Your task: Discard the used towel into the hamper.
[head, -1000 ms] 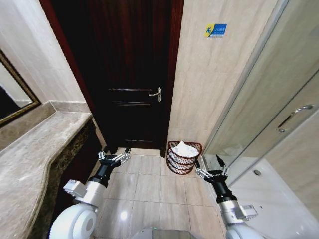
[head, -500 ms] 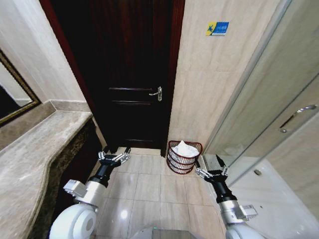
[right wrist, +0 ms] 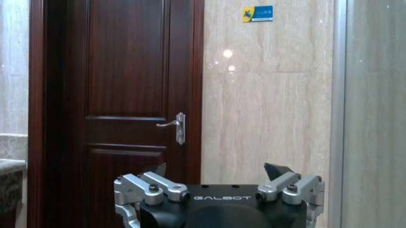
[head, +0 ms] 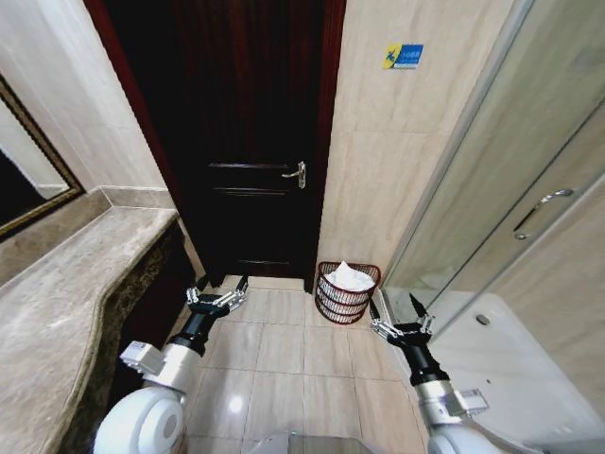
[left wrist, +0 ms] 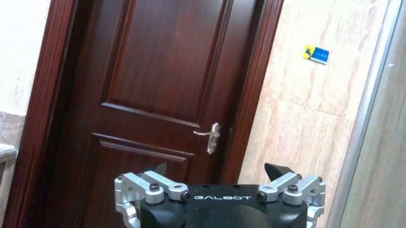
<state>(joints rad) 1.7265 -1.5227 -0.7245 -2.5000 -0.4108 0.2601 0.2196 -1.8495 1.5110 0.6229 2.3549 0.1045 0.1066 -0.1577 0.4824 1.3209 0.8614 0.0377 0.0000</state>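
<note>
One white towel lies bunched inside the hamper, which stands on the tiled floor just right of centre in the head view, against the beige wall and beside the dark door. By that, the discarding looks done; nothing seems left but for the robot to clear off. The left gripper sits lower left of the hamper and the right gripper lower right, both well apart from it, jaws spread wide and holding nothing. The left wrist view shows its gripper splayed before the door, and the right wrist view shows its own the same. Compared with a second ago, the hamper looks slightly smaller and higher in frame and the wall sign has shifted, so the camera has moved; the arms hold the same pose.
</note>
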